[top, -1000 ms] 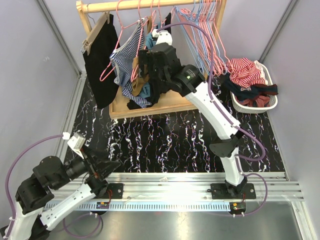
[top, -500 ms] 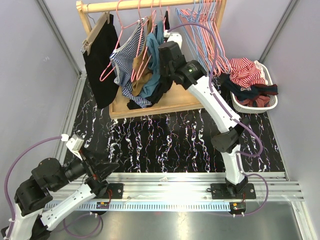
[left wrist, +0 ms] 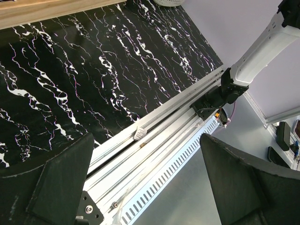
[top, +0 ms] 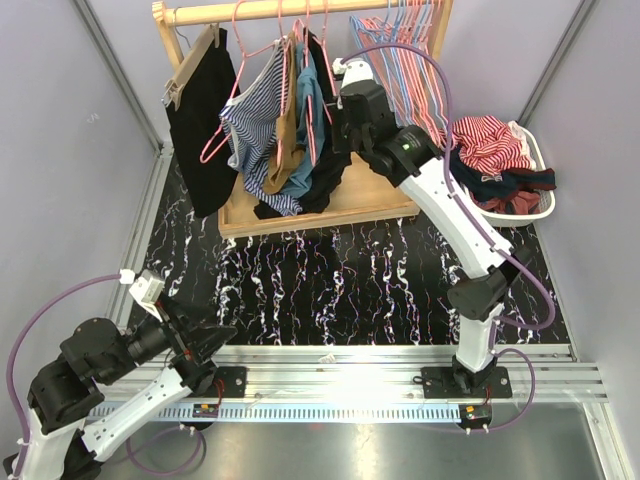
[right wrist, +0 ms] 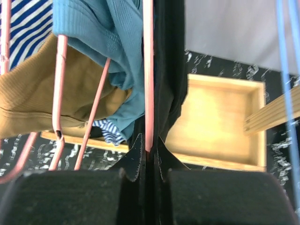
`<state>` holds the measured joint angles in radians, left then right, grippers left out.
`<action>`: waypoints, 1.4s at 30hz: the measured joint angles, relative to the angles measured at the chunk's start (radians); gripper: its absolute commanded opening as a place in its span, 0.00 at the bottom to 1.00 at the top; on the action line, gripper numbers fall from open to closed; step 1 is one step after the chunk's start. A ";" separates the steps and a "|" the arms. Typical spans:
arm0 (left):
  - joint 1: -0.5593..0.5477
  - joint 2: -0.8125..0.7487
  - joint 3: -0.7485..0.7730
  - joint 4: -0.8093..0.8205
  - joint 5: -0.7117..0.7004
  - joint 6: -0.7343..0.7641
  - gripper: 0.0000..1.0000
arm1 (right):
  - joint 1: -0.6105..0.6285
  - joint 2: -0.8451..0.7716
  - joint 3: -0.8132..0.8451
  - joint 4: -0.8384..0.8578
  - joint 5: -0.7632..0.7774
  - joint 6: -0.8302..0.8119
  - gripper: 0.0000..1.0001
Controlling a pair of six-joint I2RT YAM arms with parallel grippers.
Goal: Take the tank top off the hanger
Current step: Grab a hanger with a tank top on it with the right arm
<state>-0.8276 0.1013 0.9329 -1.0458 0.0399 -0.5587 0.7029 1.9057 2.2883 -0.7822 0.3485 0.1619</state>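
Left pincer (left wrist: 145, 139): high at the near-left corner, fingers spread fully wide and holding nothing, hanging over the black white-veined marble bench (top: 350, 290) and the aluminium base rail (top: 400, 365).

Wooden clothes rack (top: 260, 12) at the back, left to right:
- black garment on a wooden hanger (top: 200, 120)
- blue-and-white striped top (top: 250, 130)
- tan ribbed top (right wrist: 42, 98)
- teal ribbed top (right wrist: 98, 28)
- black tank top (right wrist: 168, 70) on a thin pink wire hanger (right wrist: 148, 70). Probably the task garment, but the wrist view is tight.

Right pincer (right wrist: 148, 149): arm stretched out to the rack, fingers clamped shut on the pink wire hanger. The black fabric sits right against the wire on its right side. Can't tell whether any cloth is pinched too.

The tank top hangs on its hanger on the rack, draped down over the rack's wooden tray base (right wrist: 220, 122).

Further right there's a bunch of bare pink and blue wire hangers (top: 400, 50) on the rail. At the far right is a white plastic basket (top: 500, 214) piled with red-striped and dark clothes.
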 measured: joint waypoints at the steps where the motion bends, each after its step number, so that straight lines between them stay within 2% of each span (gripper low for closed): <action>1: 0.000 0.000 0.000 0.001 0.000 0.000 0.99 | -0.003 -0.007 0.000 0.000 -0.003 -0.019 0.00; 6: 0.000 0.005 0.000 0.001 0.000 0.000 0.99 | -0.031 -0.051 -0.024 0.002 -0.018 -0.083 0.00; 9: 0.000 0.006 0.000 0.001 0.000 0.000 0.99 | -0.043 -0.114 -0.097 0.031 -0.017 -0.101 0.00; 18: -0.002 0.032 0.000 0.019 0.001 0.000 0.99 | -0.059 -0.412 -0.546 0.274 -0.035 -0.098 0.00; 23: -0.002 0.040 -0.001 0.026 0.001 0.000 0.99 | -0.078 -0.533 -0.721 0.382 -0.063 -0.082 0.00; 26: -0.003 0.045 -0.001 0.029 0.001 0.001 0.99 | -0.097 -0.541 -0.729 0.385 -0.084 -0.078 0.00; 31: -0.003 0.072 -0.001 0.036 0.001 0.005 0.99 | -0.149 -0.479 -0.646 0.377 -0.135 -0.078 0.00; 42: -0.003 0.078 0.000 0.045 -0.002 0.009 0.99 | -0.163 -0.382 -0.520 0.381 -0.185 -0.080 0.00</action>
<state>-0.8307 0.1795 0.9325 -1.0012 0.0380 -0.5495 0.5404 1.5238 1.7683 -0.4015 0.1638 0.0818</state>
